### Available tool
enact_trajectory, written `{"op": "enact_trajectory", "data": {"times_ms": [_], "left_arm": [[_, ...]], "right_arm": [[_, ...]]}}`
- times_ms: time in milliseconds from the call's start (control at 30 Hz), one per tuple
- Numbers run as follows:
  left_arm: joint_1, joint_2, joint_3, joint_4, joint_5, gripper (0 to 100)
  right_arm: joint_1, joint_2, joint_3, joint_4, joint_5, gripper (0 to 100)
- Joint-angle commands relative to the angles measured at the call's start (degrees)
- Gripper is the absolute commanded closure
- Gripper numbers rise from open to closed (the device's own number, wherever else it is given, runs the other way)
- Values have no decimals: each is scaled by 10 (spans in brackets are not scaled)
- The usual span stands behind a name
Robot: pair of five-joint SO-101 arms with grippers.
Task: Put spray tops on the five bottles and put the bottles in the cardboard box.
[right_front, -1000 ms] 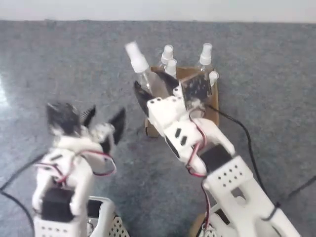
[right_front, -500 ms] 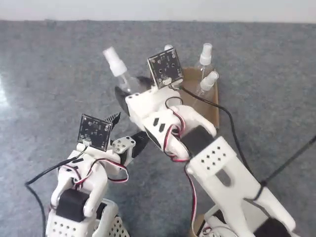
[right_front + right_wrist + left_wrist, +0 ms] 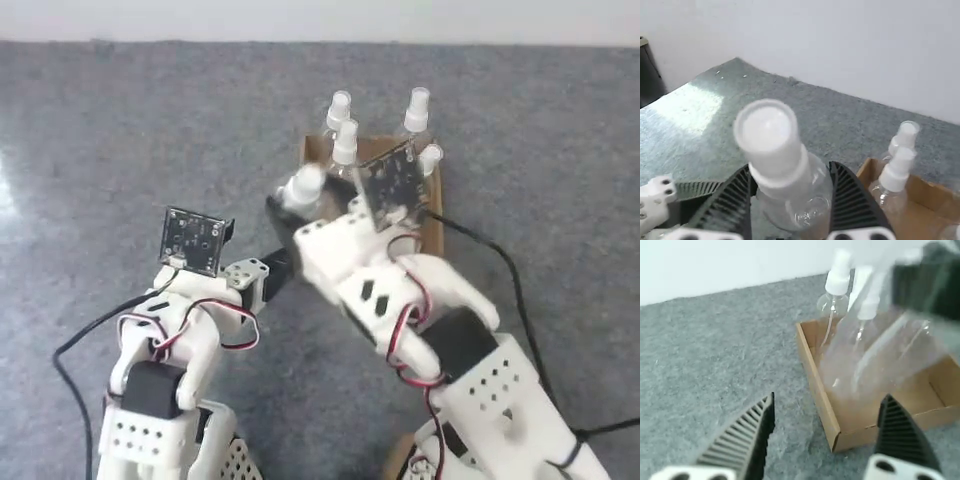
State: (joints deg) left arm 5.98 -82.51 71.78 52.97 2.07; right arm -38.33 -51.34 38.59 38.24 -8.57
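Bottle [image 3: 789, 192] clamped in right gripper [image 3: 791, 175], wrist cam.

Left end effector [image 3: 830, 399] with fingers spread wide, right end effector [image 3: 790, 175] just beside it, clamped on a bottle [image 3: 792, 197]

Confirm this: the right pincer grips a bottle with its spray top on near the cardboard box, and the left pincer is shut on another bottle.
Wrong on the left pincer: the left wrist view shows it open and empty. The right pincer does grip a bottle with its spray top on near the cardboard box.
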Motion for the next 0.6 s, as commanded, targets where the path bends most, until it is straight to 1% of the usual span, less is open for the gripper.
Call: {"op": "enact_trajectory", "data": {"times_ms": [0,133,233,333,433,567], "left_arm": [[-6,-30,-3,17,-4,695],[-30,-70,-3,64,-7,711],[-80,-91,1,77,-40,770],[-138,-96,36,72,-62,806],[-175,-95,69,44,-65,808],[-181,-95,79,34,-65,808]], "right_arm": [[64,36,-20,-38,12,992],[116,121,-55,-28,18,992],[117,158,-57,-18,21,992],[116,167,-51,-32,20,992],[116,169,-34,-43,20,992],[105,170,-4,-44,20,992]]}}
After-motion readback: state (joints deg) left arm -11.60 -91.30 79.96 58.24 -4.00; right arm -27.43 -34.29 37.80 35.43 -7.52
